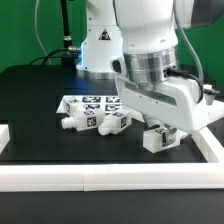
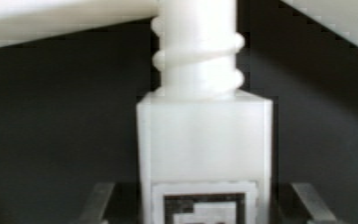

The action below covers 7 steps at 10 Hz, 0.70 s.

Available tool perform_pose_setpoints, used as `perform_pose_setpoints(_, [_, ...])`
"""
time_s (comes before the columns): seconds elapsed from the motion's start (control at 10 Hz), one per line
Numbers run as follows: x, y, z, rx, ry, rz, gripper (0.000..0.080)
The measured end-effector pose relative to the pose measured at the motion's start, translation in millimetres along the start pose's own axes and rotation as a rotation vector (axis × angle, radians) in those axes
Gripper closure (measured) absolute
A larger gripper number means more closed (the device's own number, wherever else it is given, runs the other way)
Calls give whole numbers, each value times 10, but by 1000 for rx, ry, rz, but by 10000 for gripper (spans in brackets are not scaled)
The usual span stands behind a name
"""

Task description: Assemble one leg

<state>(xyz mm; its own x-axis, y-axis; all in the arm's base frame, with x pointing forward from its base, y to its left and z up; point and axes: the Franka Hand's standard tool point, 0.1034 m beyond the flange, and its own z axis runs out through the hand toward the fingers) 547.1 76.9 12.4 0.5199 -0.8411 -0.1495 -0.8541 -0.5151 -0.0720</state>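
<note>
Black table (image 1: 35, 90), white border. Marker board (image 1: 85, 102) mid-table, two spare legs (image 1: 76, 122) at its 6 o'clock. The leg (image 1: 158, 138) sits at the board's 4 o'clock, under the gripper (image 1: 160, 128). Jaws part-closed astride it; can't tell if they touch. Wrist view shows its ribbed peg (image 2: 199, 55).

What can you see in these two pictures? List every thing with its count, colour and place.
legs: at least three, white with black-and-white tags; two lie by the marker board, one sits between the pincer's jaws.
marker board: one, white with black tags, flat on the table.
table: one, black, under everything.
border wall: white, along the table's near edge.
arm: one, white, above the table's middle.
pincer: one, jaws either side of a leg, can't tell if they touch.
</note>
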Motion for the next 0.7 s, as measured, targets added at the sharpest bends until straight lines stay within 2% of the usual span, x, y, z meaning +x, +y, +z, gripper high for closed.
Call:
perform_pose_setpoints(0.1, [37,73,-16,-1,1,-70,517])
perform_pose_setpoints(0.2, [140,234,-66,-10,5,-127,517])
perform_pose_setpoints(0.3, [260,324,-184,-7,13,-188,517])
perform_pose_setpoints(0.4, [305,304,-354,-2,10,-205,516])
perform_pose_setpoints(0.7, [451,246,-795,45,47,-286,515])
